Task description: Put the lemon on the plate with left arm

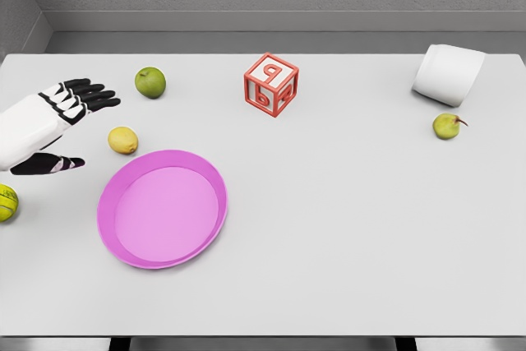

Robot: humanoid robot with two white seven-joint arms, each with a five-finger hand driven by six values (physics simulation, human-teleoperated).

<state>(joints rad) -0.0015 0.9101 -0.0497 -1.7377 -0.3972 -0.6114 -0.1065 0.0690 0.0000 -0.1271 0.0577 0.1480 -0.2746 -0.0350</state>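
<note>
Head view, left hand released, fingers spread beside lemon, pink plate just below

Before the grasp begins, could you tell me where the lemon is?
In the head view, the lemon lies left on the table, just above the pink plate, beside the open left hand.

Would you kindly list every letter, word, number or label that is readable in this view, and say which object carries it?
"q" on the top face of the red letter block.
Its two front faces also carry raised red characters, but they are seen too obliquely to read with confidence.
Nothing readable appears on the pink plate, the lemon, the white cup or the other fruit.
</note>
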